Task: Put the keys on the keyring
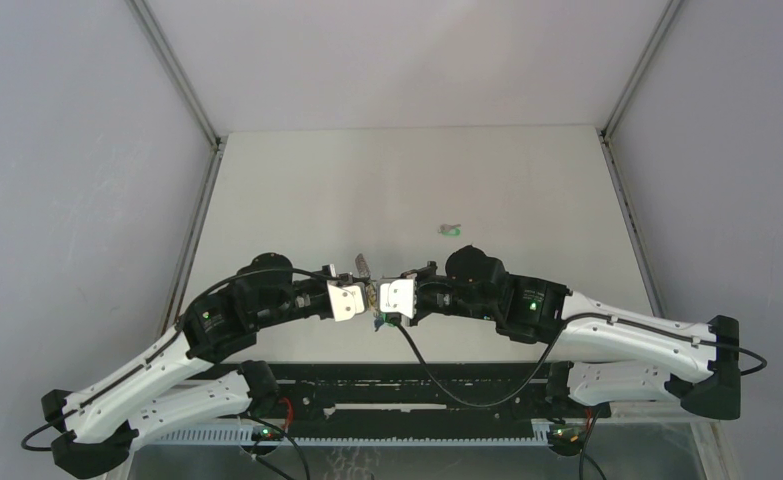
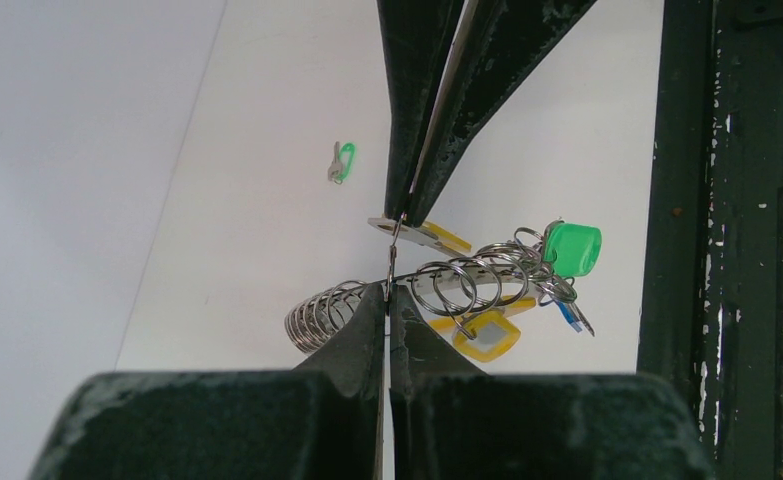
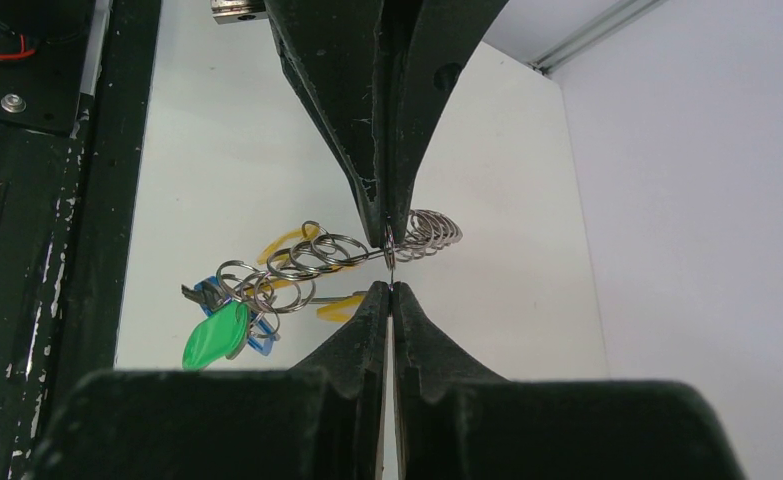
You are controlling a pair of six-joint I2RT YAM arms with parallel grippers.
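The keyring [image 2: 467, 285] hangs in the air between both grippers as a row of silver rings with yellow key tags among them; it also shows in the right wrist view [image 3: 307, 262]. A green-headed key [image 2: 572, 248] [image 3: 215, 335] and a blue-headed key [image 2: 570, 315] [image 3: 257, 342] hang at its end, with a yellow tag [image 2: 487, 335]. My left gripper [image 2: 387, 292] [image 1: 360, 297] is shut on one thin ring of it. My right gripper [image 3: 389, 290] [image 1: 382, 296] is shut on the same ring from the opposite side. A loose green-headed key [image 1: 451, 229] [image 2: 341, 162] lies on the table farther back.
The white table [image 1: 527, 190] has grey walls on three sides. A black frame with rails [image 1: 417, 385] runs along the near edge, just below the held keyring. The two grippers meet tip to tip over the near middle of the table.
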